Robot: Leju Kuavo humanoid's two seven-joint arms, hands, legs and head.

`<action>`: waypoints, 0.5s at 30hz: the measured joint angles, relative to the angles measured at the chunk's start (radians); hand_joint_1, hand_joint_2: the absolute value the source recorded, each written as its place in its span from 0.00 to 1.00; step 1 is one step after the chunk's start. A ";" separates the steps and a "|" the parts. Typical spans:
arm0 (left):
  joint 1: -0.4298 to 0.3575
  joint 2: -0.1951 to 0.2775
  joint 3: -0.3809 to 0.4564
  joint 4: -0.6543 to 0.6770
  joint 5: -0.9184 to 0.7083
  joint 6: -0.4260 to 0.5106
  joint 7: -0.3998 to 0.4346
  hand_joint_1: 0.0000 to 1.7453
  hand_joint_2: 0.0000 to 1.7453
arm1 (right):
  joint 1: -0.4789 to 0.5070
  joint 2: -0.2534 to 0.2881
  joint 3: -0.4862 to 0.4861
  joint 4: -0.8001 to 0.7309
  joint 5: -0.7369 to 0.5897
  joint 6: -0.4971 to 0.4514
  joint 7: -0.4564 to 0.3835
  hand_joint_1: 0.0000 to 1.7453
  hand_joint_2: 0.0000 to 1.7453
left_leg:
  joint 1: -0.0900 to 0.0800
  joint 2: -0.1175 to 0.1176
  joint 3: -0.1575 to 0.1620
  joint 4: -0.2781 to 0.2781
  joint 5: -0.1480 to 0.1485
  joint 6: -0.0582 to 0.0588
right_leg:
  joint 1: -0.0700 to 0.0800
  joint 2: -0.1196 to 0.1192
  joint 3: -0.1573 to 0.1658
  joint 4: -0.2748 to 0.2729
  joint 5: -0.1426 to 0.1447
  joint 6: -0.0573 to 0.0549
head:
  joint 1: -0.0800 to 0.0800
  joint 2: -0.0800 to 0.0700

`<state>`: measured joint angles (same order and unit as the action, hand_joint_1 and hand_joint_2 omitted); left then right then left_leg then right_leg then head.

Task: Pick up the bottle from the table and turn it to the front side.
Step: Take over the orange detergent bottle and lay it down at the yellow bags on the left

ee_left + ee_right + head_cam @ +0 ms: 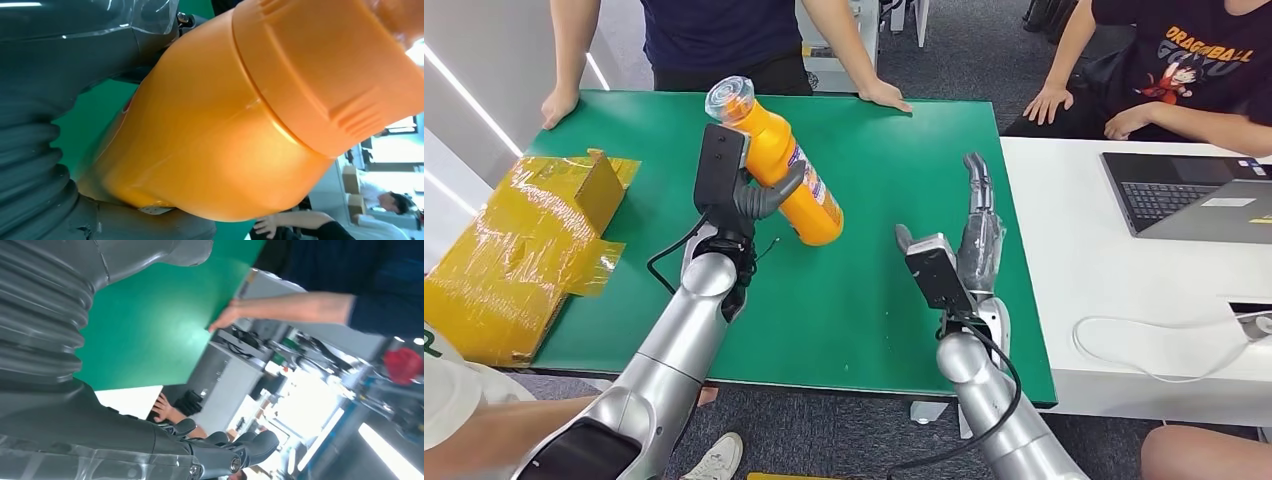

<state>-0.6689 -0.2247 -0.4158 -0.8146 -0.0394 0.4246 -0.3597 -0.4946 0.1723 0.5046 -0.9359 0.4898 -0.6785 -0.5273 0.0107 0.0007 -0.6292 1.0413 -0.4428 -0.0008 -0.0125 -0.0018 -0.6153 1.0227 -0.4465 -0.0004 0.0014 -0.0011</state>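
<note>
Orange bottle (786, 168) tilted, raised above green worktop (874, 300), left hand (749, 195) fingers grasping it, right hand (979, 235) fingers released, extended.

My left silver arm reaches forward and up over the green surface (874, 300), elbow low, wrist raised. My left robot hand (759, 190) wraps around the middle of the orange plastic bottle with the clear cap (784, 165), grey thumb curled across its front, holding it off the surface and tilted, cap end leaning away from me to the left. Up close at the wrist, the ribbed grey cover and thumb press right against the bottle's orange shoulder. My right arm stretches forward too, and my right robot hand (979, 225) holds nothing, fingers extended straight ahead and close together above the surface.
</note>
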 joint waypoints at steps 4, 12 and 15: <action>0.020 0.018 0.007 -0.014 0.004 0.011 -0.009 1.00 1.00 | 0.088 -0.015 0.000 -0.145 -0.005 -0.016 -0.008 0.00 1.00 | 0.000 0.000 0.000 0.000 0.000 0.000 | 0.000 0.000 0.000 0.000 0.000 0.000 | 0.000 0.000; 0.066 0.055 0.014 -0.067 0.013 0.033 -0.031 1.00 1.00 | 0.229 -0.019 0.008 -0.361 -0.050 -0.020 -0.060 0.00 1.00 | 0.000 0.000 0.000 -0.001 0.000 0.000 | 0.000 0.000 0.000 0.000 0.000 0.000 | 0.000 0.000; 0.079 0.066 0.016 -0.089 0.015 0.036 -0.031 1.00 1.00 | 0.270 -0.019 0.021 -0.412 -0.075 -0.020 -0.064 0.00 1.00 | 0.000 0.000 0.000 -0.001 0.000 0.000 | 0.000 0.000 0.000 0.000 0.000 0.000 | 0.000 0.000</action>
<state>-0.5895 -0.1587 -0.4001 -0.9040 -0.0241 0.4603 -0.3906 -0.2250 0.1534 0.5258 -1.3478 0.4145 -0.6985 -0.5918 0.0107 0.0008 -0.6292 1.0407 -0.4427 -0.0009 -0.0125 -0.0019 -0.6153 1.0230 -0.4466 -0.0004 0.0014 -0.0011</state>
